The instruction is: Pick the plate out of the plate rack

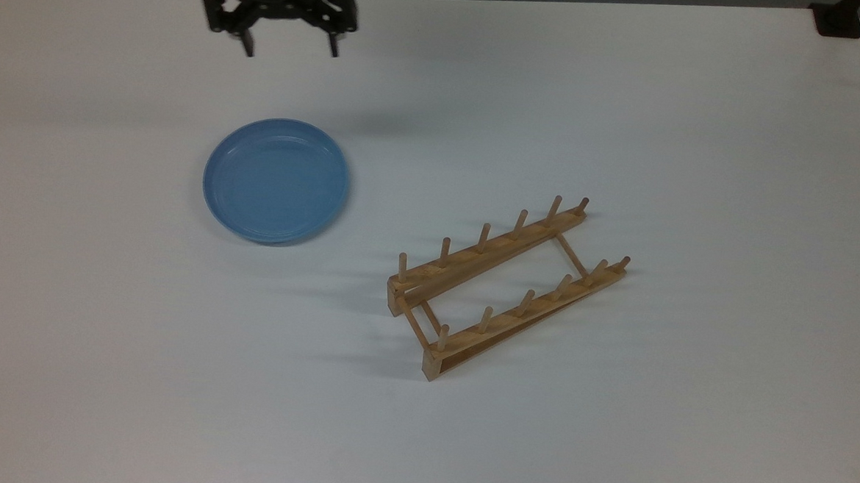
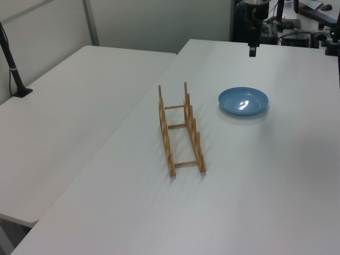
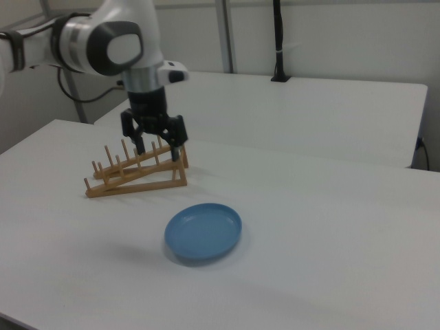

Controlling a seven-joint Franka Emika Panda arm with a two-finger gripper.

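top view: gripper [image 1: 291,49] high near the far table edge, jaws spread wide, empty. plate [image 1: 276,180] flat on the table, well apart from the bare plate rack [image 1: 505,286]. seemingly done; nothing left but retreat.

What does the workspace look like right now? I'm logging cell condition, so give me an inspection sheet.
Surface: white table, bare apart from the job's things.
Job's things: plate flat on the table, apart from the plate rack; rack holds nothing.
Clutter: nothing seen.
Grippers: gripper open, raised above the table, holding nothing.
Cables: black cable behind the arm.
Surroundings: second white table alongside.
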